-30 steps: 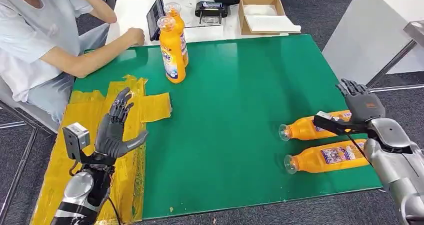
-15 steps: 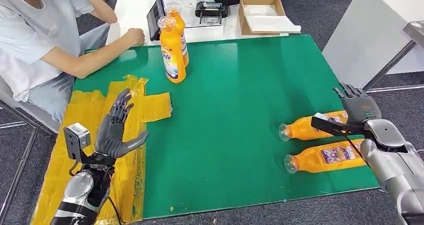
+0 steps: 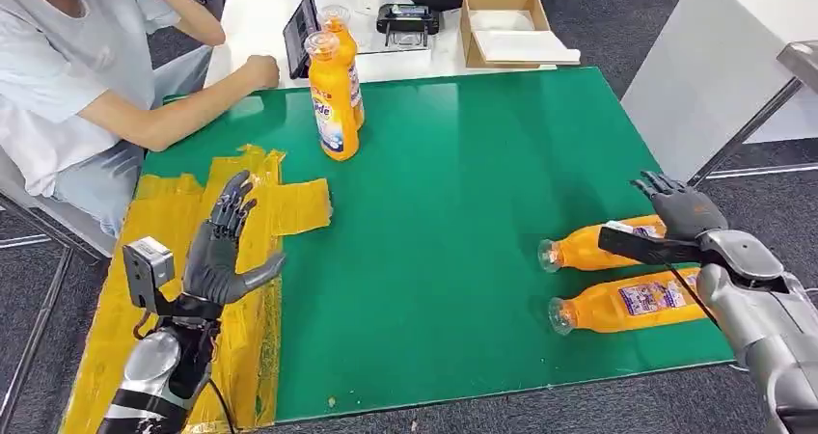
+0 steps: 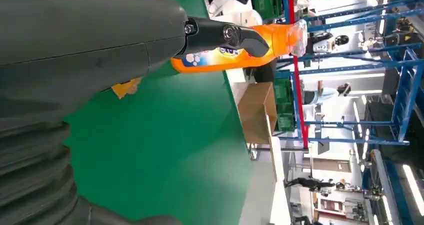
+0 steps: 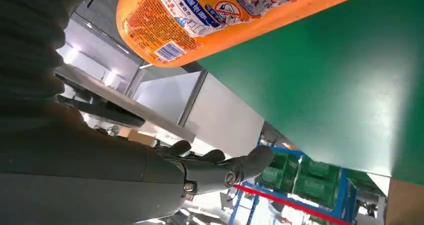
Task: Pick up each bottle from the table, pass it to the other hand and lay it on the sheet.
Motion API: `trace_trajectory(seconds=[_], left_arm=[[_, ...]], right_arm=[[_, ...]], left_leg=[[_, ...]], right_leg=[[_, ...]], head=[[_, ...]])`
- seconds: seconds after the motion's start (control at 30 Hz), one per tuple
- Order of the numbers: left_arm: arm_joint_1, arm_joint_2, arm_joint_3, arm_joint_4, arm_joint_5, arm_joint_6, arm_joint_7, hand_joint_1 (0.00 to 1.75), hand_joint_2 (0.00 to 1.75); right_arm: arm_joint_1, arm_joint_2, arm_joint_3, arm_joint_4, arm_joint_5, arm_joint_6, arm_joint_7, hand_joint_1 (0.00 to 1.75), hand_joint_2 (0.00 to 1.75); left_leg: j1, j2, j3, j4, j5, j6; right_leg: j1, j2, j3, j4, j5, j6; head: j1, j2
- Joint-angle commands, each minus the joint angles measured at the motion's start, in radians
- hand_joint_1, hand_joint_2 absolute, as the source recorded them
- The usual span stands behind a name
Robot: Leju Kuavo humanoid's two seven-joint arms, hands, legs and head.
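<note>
Two orange bottles lie on their sides at the right of the green table: the farther one and the nearer one. My right hand hovers open above the base end of the farther bottle, fingers spread. The right wrist view has an orange bottle close by and my right hand's fingers apart, holding nothing. Two more orange bottles stand upright at the far middle. My left hand is raised open over the yellow sheet; a standing bottle lies beyond its fingers.
A person in a light shirt sits at the far left, with a forearm resting on the table's far corner. Behind stands a white table with a tablet, a black device and a cardboard box. A grey cabinet stands at the right.
My right hand has moved down and slightly left, closer to the farther lying bottle. The left hand and the bottles have stayed put.
</note>
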Motion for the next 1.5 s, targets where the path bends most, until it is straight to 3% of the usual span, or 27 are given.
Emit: trace_trajectory(seconds=[0.03,0.2,0.37,0.57,0.67,0.7,1.5], left_arm=[[-0.030,0.019,-0.014,0.055,0.005,-0.001,0.004,0.00,1.75],[-0.031,0.020,-0.015,0.056,0.005,-0.001,0.004,0.00,1.75],[-0.043,0.022,-0.017,0.082,0.011,0.002,0.004,0.00,1.75],[-0.052,0.024,-0.023,0.104,0.019,0.005,0.001,0.00,1.75],[-0.053,0.025,-0.024,0.106,0.020,0.005,0.001,0.00,1.75],[-0.053,0.025,-0.024,0.106,0.020,0.005,0.001,0.00,1.75],[-0.053,0.025,-0.024,0.106,0.020,0.005,0.001,0.00,1.75]], right_arm=[[-0.051,0.017,0.036,0.059,-0.001,0.012,-0.003,0.00,1.75],[-0.057,0.019,0.045,0.068,-0.015,0.035,-0.011,0.00,1.75],[-0.105,0.007,0.099,0.122,-0.079,0.169,-0.061,0.00,1.75],[-0.154,0.003,0.179,0.190,-0.131,0.251,-0.080,0.00,1.75],[-0.156,0.001,0.187,0.192,-0.136,0.254,-0.080,0.00,1.75],[-0.156,0.001,0.187,0.192,-0.136,0.254,-0.080,0.00,1.75],[-0.156,0.001,0.187,0.192,-0.136,0.254,-0.080,0.00,1.75]], left_leg=[[0.001,0.002,0.004,0.000,-0.002,-0.003],[0.001,0.001,0.003,0.000,-0.001,-0.002],[0.001,0.002,0.004,0.000,-0.001,-0.003],[0.001,0.002,0.004,0.000,-0.001,-0.002],[0.003,0.002,0.008,0.002,-0.004,-0.005],[0.001,0.001,0.003,0.000,-0.001,-0.002],[0.001,0.001,0.006,0.001,-0.002,-0.003]], right_leg=[[0.001,0.001,0.004,0.000,-0.001,-0.002],[0.001,0.000,0.003,-0.001,0.000,-0.002],[0.001,0.001,0.004,0.000,0.000,-0.002],[0.001,0.001,0.003,-0.001,0.000,-0.002],[0.003,0.000,0.009,0.000,-0.002,-0.004],[0.001,0.000,0.003,-0.001,0.000,-0.002],[0.001,0.000,0.006,0.000,-0.001,-0.003]], head=[[0.000,0.000],[0.000,0.000],[0.000,0.000],[0.000,0.000],[0.000,0.000],[0.000,0.000],[0.000,0.000]])
